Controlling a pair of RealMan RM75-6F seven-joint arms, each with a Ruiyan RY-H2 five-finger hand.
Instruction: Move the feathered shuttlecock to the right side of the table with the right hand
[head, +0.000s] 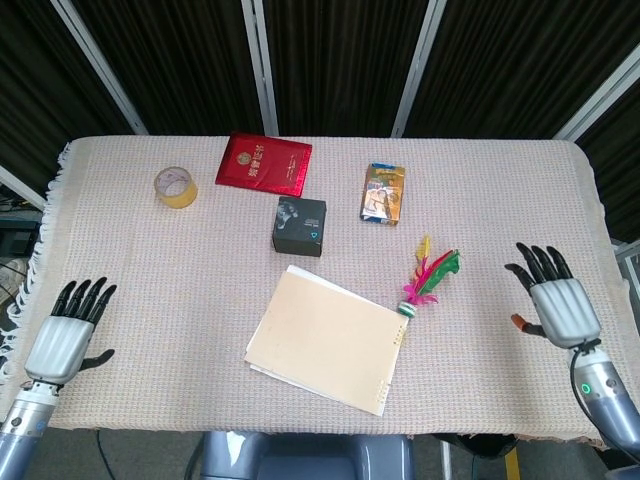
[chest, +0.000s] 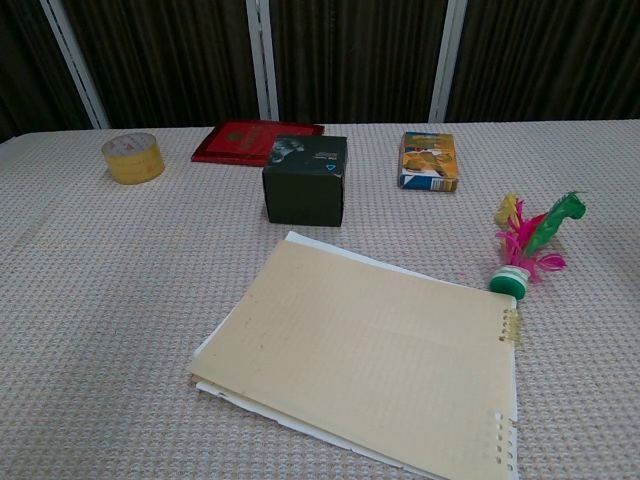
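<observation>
Shuttlecock (head: 429, 280) seen lying on desk (head: 150, 260), base touching notebook (head: 325, 340) corner. Right hand (head: 556, 300) held wide, empty, well apart on its right, likely poised for reach. Left hand (head: 68, 335) spread, idle.

Neither hand shows in the chest view, and in the head view the left arm (head: 18, 436) and right arm (head: 608, 405) run off the bottom corners, only the wrists showing. The notebook (chest: 370, 355) is cut by the chest view's lower edge at its near corner. The print on the red booklet (head: 264, 162), the black box (head: 299, 226) and the small carton (head: 382, 193) is too small to read.
</observation>
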